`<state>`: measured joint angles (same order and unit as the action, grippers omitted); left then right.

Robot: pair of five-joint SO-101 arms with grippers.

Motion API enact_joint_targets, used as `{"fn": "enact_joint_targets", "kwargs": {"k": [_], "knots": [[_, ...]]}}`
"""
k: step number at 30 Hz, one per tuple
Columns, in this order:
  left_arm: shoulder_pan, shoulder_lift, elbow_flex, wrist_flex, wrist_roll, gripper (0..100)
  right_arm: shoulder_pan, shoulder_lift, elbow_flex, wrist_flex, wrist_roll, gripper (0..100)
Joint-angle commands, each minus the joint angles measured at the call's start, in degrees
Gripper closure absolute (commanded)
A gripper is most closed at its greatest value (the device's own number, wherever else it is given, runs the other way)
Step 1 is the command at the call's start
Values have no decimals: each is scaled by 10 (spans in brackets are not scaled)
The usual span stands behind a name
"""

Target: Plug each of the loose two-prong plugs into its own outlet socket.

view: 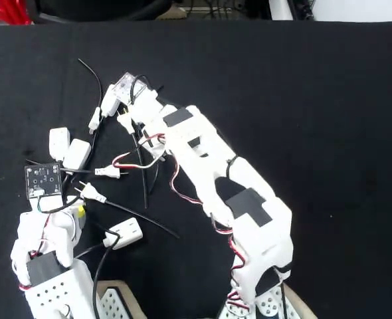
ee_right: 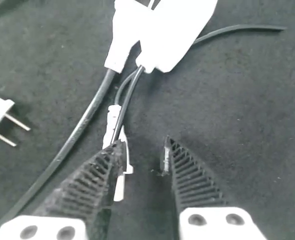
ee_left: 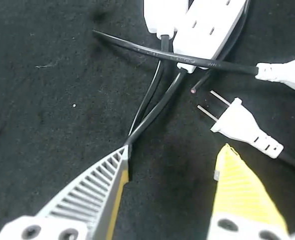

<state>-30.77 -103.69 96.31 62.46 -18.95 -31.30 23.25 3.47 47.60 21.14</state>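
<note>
Lying loose: a two-prong plug (ee_left: pixel 242 125), flat on the black surface (view: pixel 329 100) near its left edge, prongs bare, just beyond the fingertips of the left gripper (ee_left: pixel 175 150)
Left jaws: wide apart, holding nothing, poised over crossed black cords (ee_left: pixel 152 100)
Second plug (view: pixel 107 173): flat, near the first, farther in from the left edge
Outlet blocks (view: pixel 77 154): two white ones side by side by the left edge, slots showing on one
Third outlet (view: pixel 126 232): close to the edge where the arms are mounted
Right gripper (ee_right: pixel 142 150): jaws apart, nothing between them; a slim white connector (ee_right: pixel 112 135) touches one fingertip
Right arm (view: pixel 236 193): stretched from the mounting edge toward the far left corner
</note>
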Motion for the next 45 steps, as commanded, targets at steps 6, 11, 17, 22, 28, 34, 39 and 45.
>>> {"fn": "enact_joint_targets", "kwargs": {"k": [6, 11, 17, 22, 28, 34, 39, 45], "knots": [[6, -4, 11, -7, -4, 726, -28, -32, 9, -10, 15, 871], [6, -4, 11, -7, -4, 726, -27, -29, 12, -19, 15, 871], [6, -4, 11, -7, -4, 726, -11, 36, -31, -25, 14, 871], [6, -4, 11, -7, -4, 726, -23, 87, -109, 57, 15, 874], [6, -4, 11, -7, -4, 726, -23, 104, -153, 103, 15, 913], [6, -4, 11, -7, -4, 726, -20, 101, -158, 110, 24, 988], [6, -4, 11, -7, -4, 726, -3, 16, -118, 135, 21, 987], [10, -4, 11, -10, -4, 726, 6, -196, 65, 63, 24, 987]]}}
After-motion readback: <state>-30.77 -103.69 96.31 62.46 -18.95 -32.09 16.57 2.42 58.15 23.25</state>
